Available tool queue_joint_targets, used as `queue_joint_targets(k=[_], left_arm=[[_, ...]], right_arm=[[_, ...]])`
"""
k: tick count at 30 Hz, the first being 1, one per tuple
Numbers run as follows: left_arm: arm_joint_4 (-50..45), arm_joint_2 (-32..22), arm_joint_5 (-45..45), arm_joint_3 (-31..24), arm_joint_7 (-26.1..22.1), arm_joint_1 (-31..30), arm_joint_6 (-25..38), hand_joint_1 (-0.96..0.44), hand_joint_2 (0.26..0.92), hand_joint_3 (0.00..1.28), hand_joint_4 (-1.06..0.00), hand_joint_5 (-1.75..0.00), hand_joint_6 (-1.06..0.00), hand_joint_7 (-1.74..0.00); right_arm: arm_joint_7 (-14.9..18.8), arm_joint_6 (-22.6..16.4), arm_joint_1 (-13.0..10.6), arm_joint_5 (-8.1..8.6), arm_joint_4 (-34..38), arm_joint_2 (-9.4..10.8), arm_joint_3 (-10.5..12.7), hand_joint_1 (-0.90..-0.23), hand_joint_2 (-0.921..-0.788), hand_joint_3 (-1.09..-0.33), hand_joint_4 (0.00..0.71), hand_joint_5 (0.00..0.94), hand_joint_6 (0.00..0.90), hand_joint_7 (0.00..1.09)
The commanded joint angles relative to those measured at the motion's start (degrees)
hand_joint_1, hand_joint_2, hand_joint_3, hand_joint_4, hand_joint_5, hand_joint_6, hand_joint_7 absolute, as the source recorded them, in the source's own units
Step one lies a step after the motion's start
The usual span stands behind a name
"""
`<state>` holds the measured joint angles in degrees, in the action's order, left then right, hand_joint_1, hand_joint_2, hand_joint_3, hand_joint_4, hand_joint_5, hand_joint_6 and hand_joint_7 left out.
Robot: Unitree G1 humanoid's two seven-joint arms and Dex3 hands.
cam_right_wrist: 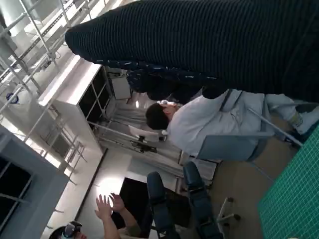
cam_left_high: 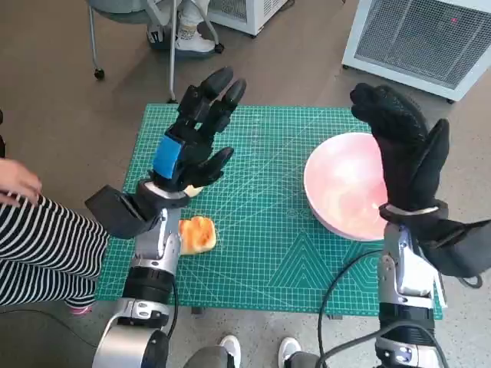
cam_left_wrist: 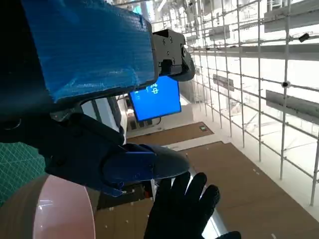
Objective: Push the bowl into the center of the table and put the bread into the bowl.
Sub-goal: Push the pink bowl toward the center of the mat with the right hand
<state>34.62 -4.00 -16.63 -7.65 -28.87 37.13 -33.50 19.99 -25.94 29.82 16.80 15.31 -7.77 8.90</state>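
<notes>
So the tabletop (cam_left_high: pixel 268 253) is basically covered by a green cutting mat (cam_left_high: pixel 261 199) with a printed grid. Sitting on the mat: a pink bowl (cam_left_high: pixel 341 188) way over by the right edge, and a piece of bread (cam_left_high: pixel 198 234) near the front left.

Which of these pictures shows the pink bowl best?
The head view: the pink bowl shows almost whole on the green mat, only its right edge behind the right hand. The left wrist view catches just a slice; the right wrist view shows none.
</notes>
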Motion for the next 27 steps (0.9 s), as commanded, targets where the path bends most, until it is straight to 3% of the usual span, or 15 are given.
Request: queue_joint_targets(k=[1,10,15,22,27], left_arm=[[-0.65,0.2,-0.16,-0.04,0.17,0.01,0.16,-0.69,0.921,0.4,-0.17,-0.02,0.0,-0.53],[-0.36,0.24,-0.45,-0.25,0.04,0.12,0.22,-0.69,0.921,0.4,-0.16,-0.02,0.0,-0.53],[0.25,0.17,-0.52,-0.46,-0.1,0.21,-0.1,-0.69,0.921,0.4,-0.16,-0.02,0.0,-0.53],[1.29,-0.1,-0.75,-0.91,-0.49,0.52,-0.48,-0.68,0.921,0.39,-0.17,-0.02,0.0,-0.53],[2.37,-0.17,-0.9,-1.26,-0.83,0.8,-1.0,-0.67,0.921,0.39,-0.17,-0.01,0.0,-0.53]], right_arm=[[0.24,1.0,-1.74,0.27,0.14,0.13,0.01,-0.698,-0.921,-0.67,0.169,0.001,0.114,0.34],[0.9,0.9,-2.09,0.84,0.36,-0.83,0.85,-0.698,-0.921,-0.67,0.172,0.002,0.116,0.34],[1.57,0.14,-2.88,1.99,0.5,-3.65,3.59,-0.708,-0.921,-0.674,0.164,0.0,0.102,0.34],[-1.65,-4.3,-2.71,-0.46,5.35,-7.19,8.78,-0.701,-0.921,-0.732,0.15,0.0,0.082,0.34],[-4.92,-6.75,-2.22,-2.4,10.45,-9.21,11.04,-0.694,-0.921,-0.791,0.133,0.0,0.028,0.4]])
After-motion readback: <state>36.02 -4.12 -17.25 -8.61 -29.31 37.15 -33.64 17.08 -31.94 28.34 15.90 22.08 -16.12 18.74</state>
